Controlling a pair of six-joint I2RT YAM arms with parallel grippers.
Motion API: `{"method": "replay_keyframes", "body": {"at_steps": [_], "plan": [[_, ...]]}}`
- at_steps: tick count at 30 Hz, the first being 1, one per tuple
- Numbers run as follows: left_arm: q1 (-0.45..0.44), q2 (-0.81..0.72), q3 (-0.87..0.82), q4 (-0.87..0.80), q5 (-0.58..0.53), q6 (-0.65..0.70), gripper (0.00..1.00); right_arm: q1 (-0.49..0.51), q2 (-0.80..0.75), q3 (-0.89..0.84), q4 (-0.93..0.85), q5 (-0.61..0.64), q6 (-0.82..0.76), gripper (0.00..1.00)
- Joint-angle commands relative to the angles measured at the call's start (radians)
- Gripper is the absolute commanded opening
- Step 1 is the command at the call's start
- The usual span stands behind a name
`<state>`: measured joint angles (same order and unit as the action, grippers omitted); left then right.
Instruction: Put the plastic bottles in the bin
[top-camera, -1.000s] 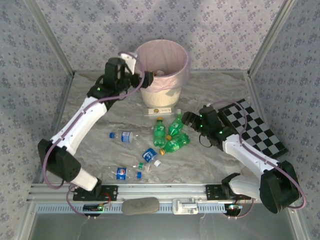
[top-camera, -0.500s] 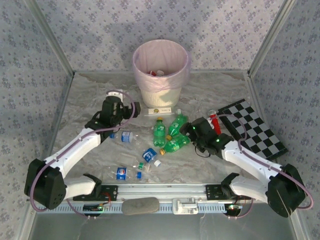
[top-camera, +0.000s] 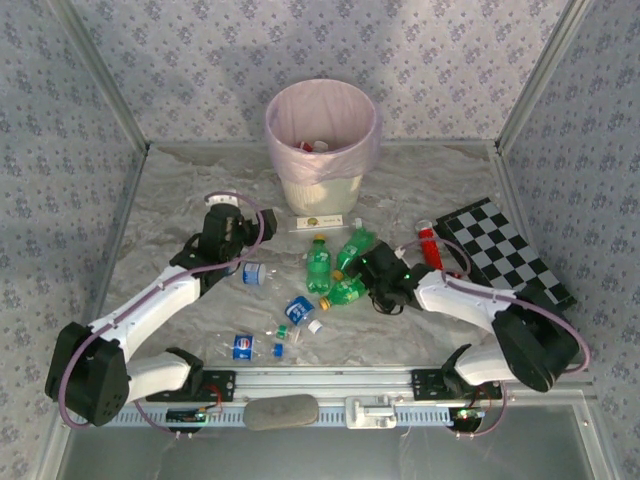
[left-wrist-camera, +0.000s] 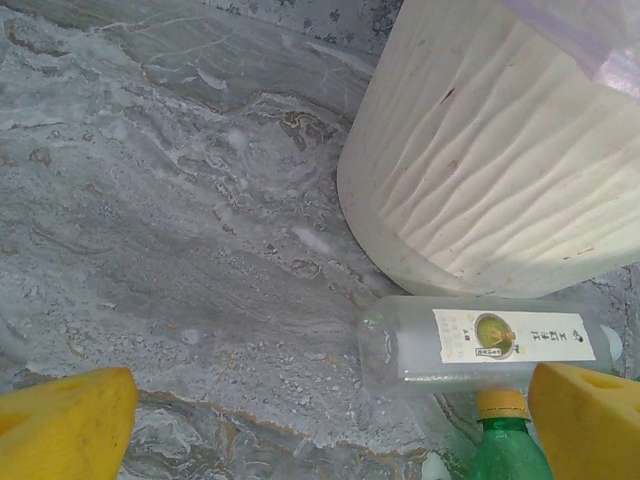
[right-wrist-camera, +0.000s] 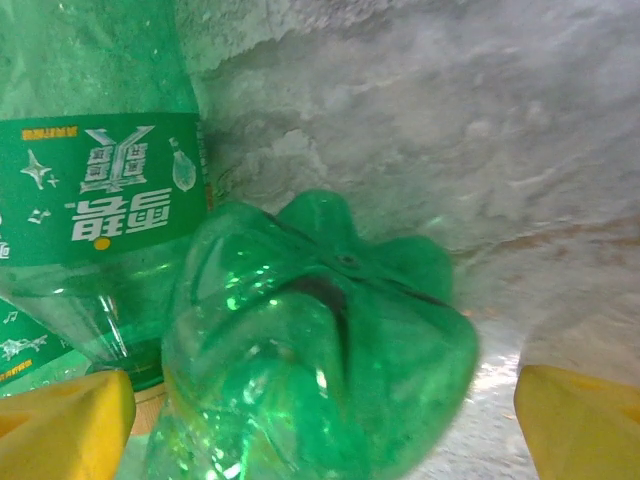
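The plastic bottles (top-camera: 320, 266) lie scattered across the middle of the overhead view. Green ones are bunched at centre, clear blue-labelled ones sit lower left, and a red one (top-camera: 430, 245) is at centre right. The bin (top-camera: 322, 190) stands above them at top centre.

They look empty and thin-walled to me: light, springy, easy to crush, and smooth enough to roll or squirt out of a pinch. I'd take one across its straight labelled middle, not at the lobed base.

The right gripper (right-wrist-camera: 320, 400) stands wide, its yellow fingers (right-wrist-camera: 60, 425) in the lower corners of its wrist view. It straddles the base of a green bottle (right-wrist-camera: 320, 320) but is not closed on it. The left gripper (left-wrist-camera: 330, 400) is just as wide and empty, over bare table (left-wrist-camera: 150, 200) by the bin's foot.
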<state>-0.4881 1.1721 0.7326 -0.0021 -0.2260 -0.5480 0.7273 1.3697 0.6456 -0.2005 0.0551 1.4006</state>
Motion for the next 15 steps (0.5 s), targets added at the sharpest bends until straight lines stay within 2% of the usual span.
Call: {"method": "replay_keyframes", "body": {"at_steps": [1, 7, 15], "plan": [[0.003, -0.022, -0.020, 0.014, -0.022, -0.018, 1.00, 0.006, 0.043, 0.036, 0.044, -0.014, 0.026, 0.99], [0.006, -0.027, -0.042, 0.010, -0.036, -0.028, 1.00, 0.006, 0.091, 0.036, 0.077, -0.016, 0.019, 0.95], [0.008, -0.026, -0.061, 0.013, -0.057, -0.046, 1.00, 0.006, 0.106, 0.010, 0.118, -0.011, 0.011, 0.77]]}}
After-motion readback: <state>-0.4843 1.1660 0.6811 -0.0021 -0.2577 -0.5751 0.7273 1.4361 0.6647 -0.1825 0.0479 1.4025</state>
